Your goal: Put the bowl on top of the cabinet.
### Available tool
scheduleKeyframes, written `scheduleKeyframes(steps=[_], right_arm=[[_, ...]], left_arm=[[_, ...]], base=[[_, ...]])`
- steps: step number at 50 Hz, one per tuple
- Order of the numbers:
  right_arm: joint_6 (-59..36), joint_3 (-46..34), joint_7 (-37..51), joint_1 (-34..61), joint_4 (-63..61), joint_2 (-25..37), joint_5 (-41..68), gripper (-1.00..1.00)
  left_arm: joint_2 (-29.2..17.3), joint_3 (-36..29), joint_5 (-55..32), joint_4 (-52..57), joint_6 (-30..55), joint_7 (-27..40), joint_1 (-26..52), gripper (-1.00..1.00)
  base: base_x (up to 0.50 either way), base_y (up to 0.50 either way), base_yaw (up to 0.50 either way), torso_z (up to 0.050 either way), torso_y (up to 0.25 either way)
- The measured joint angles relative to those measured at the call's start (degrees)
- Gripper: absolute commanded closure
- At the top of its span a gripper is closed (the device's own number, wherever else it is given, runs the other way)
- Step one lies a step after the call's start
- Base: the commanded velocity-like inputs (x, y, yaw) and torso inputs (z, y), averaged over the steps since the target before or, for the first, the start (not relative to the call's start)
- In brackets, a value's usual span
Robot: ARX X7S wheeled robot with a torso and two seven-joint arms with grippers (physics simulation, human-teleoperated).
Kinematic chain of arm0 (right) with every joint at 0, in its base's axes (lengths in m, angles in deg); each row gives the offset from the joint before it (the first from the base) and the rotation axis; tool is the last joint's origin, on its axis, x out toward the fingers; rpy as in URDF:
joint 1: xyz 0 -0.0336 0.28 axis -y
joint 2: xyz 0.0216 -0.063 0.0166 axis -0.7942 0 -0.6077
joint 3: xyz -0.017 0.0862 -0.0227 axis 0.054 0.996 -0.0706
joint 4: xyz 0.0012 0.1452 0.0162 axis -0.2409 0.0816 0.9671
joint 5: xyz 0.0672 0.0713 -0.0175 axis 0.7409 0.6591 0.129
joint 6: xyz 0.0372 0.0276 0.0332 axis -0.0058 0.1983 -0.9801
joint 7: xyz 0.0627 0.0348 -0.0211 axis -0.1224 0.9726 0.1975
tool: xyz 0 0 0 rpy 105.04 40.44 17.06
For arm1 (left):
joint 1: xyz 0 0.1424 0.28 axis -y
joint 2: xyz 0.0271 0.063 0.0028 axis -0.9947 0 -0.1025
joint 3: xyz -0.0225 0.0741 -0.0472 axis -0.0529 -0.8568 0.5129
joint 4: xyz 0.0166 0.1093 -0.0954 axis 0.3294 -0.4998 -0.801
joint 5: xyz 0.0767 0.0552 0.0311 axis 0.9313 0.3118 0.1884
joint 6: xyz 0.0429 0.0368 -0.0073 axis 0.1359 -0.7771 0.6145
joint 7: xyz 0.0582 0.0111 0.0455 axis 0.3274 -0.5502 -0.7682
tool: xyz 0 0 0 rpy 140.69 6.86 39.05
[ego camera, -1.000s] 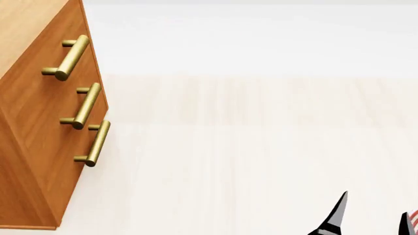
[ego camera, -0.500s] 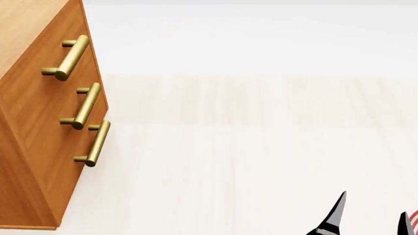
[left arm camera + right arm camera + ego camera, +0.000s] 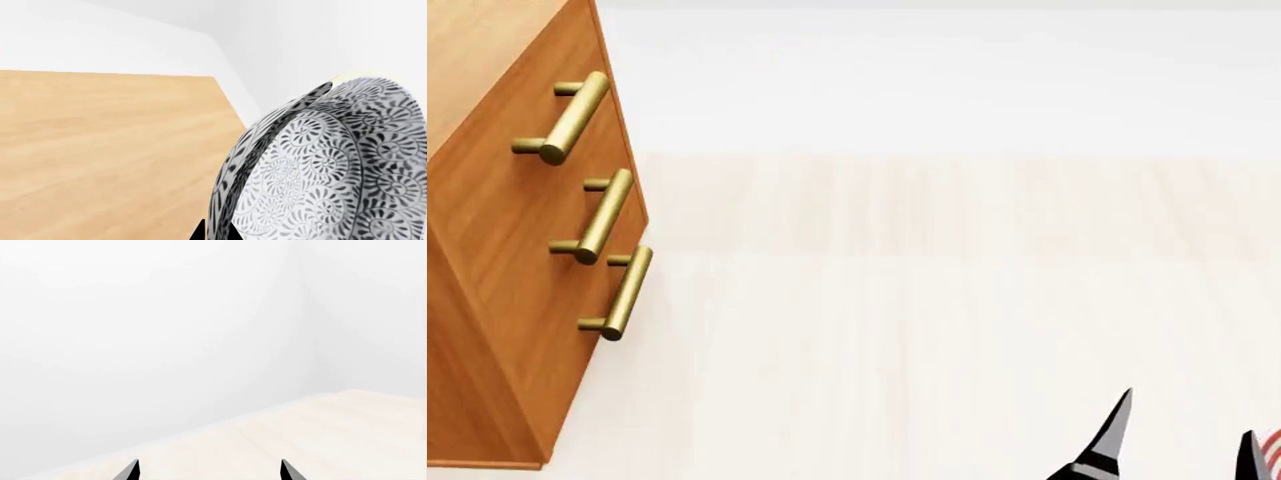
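Left wrist: bowl [image 3: 327,170] fills left claw.

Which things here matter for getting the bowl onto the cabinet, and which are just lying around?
For the job:
- bowl, held in the left tool
- cabinet, its top beside the bowl

Just about:
- red-ringed plate, barely showing at the head view's edge
- right tool, open and empty

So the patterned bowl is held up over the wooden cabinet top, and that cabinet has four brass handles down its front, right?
Not quite: the cabinet has three brass handles down its front, not four, as the head view shows. The rest holds: in the left wrist view the patterned bowl is up over the wooden cabinet top.
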Motion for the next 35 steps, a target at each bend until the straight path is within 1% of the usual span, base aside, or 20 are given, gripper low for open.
scheduleKeyframes(steps=[35], right_arm=[[-0.78,-0.07,-0.51,1.57,2.67,-1.31,-0.8,-1.0]], left_arm=[[-0.99,-0.79,3.42,-11.23,-8.7,-6.04,-1.36,1.0]], base=[[0.0,0.0,0.0,0.0,0.001]])
